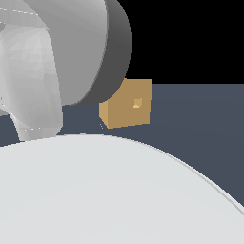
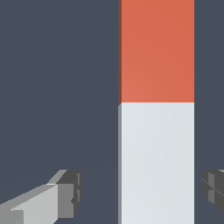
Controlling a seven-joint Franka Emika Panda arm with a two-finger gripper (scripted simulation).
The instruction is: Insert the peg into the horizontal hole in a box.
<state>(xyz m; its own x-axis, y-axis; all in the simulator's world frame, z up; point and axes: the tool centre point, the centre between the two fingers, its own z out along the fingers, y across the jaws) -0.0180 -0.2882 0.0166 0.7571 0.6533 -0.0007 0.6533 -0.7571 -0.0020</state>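
gaps both sides of peg [image 2: 156, 109] between fingers [image 2: 65, 192]

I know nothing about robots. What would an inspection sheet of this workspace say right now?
Surface: dark blue-grey floor, plain.
Job's things: tan box with the horizontal hole showing in one face; the peg, orange-red and pale halves, lies flat on the floor.
Clutter: nothing seen.
Grippers: gripper open, fingers either side of the peg's pale half, not touching.
Cables: nothing seen.
Surroundings: black background; the robot's white body blocks much of the exterior view.

Peg [image 2: 156, 109] between parted gripper [image 2: 142, 192] fingers
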